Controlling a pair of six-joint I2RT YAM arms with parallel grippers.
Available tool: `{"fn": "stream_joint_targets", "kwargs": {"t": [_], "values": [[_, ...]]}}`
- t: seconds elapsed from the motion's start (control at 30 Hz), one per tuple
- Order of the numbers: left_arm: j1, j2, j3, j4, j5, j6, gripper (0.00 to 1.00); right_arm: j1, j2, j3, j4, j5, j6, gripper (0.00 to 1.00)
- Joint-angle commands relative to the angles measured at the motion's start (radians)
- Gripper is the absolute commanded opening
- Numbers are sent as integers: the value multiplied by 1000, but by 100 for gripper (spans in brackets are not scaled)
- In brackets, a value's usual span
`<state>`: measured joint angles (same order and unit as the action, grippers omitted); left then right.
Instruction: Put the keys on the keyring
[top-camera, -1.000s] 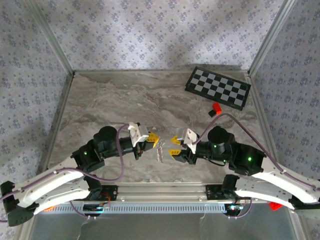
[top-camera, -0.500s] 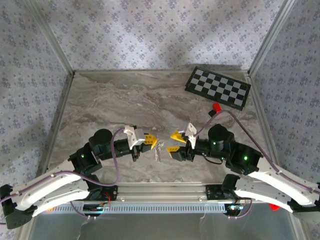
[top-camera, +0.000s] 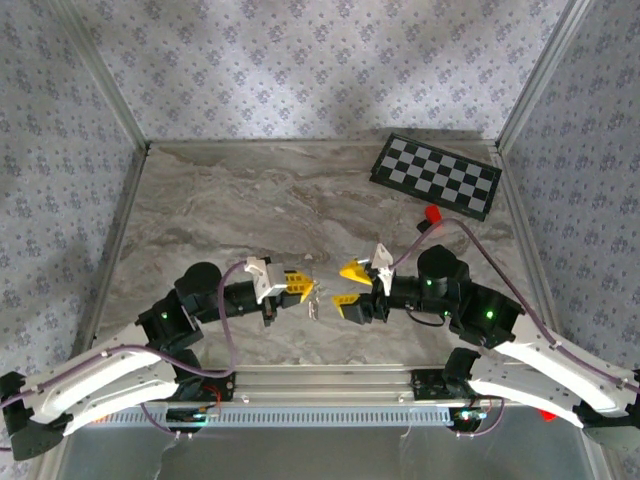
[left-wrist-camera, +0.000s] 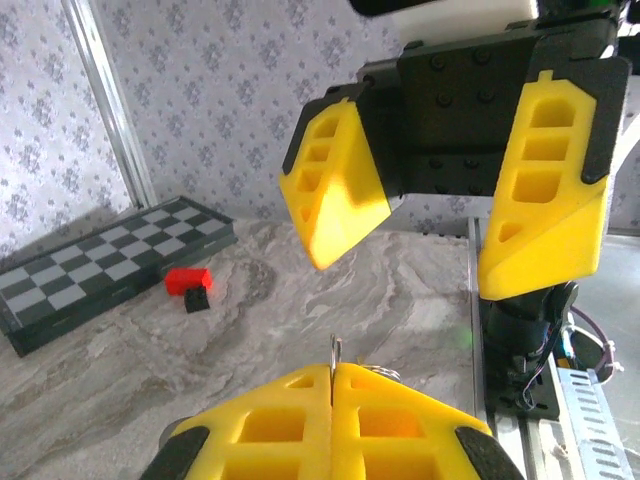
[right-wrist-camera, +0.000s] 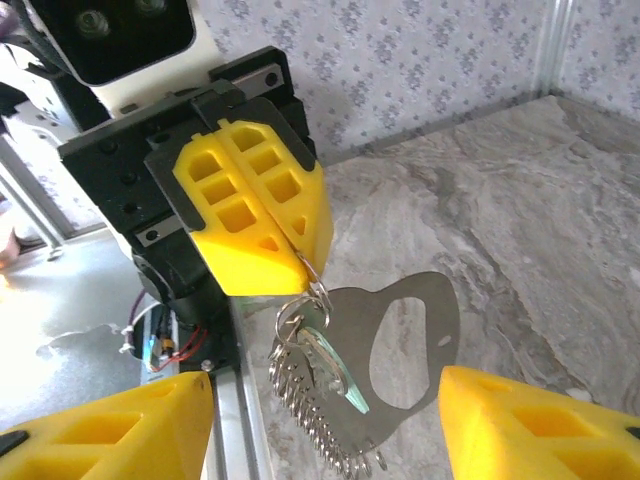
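While left end effector (top-camera: 304, 285) pinches keyring (right-wrist-camera: 306, 400), right end effector (top-camera: 347, 285) spread opposite

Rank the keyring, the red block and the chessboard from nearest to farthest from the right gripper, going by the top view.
Measured from the right gripper in the top view:
1. the keyring, just off its fingertips, hanging from the shut left gripper.
2. the red block, farther back on the right side.
3. the chessboard, beyond the red block, far right corner.
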<state>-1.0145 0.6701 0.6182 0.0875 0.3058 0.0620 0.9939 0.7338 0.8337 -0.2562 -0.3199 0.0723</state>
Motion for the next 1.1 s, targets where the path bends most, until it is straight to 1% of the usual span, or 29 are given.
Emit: {"fn": "stream_joint_targets", "kwargs": {"t": [0.0,0.13,0.3,0.4,0.57,0.8,1.07], "values": [[1,-34,-5,121,51,-6,0,-5,9,5,55,-75,6,58],[1,-34,-12,134,74,-9,0,-5,21,5,78,-96,3,51],[1,-31,-10,136,98,-14,0,-6,29,-1,106,-97,4,49],[1,-27,-8,133,104,-13,0,-6,43,-4,135,-120,9,48],[1,-21,-1,129,119,-13,0,-6,68,0,148,-136,7,44],[0,-16,2,120,127,-14,0,-6,77,3,166,-162,5,38],[1,-14,17,101,130,-11,0,-6,98,10,154,-172,-1,28]]}}
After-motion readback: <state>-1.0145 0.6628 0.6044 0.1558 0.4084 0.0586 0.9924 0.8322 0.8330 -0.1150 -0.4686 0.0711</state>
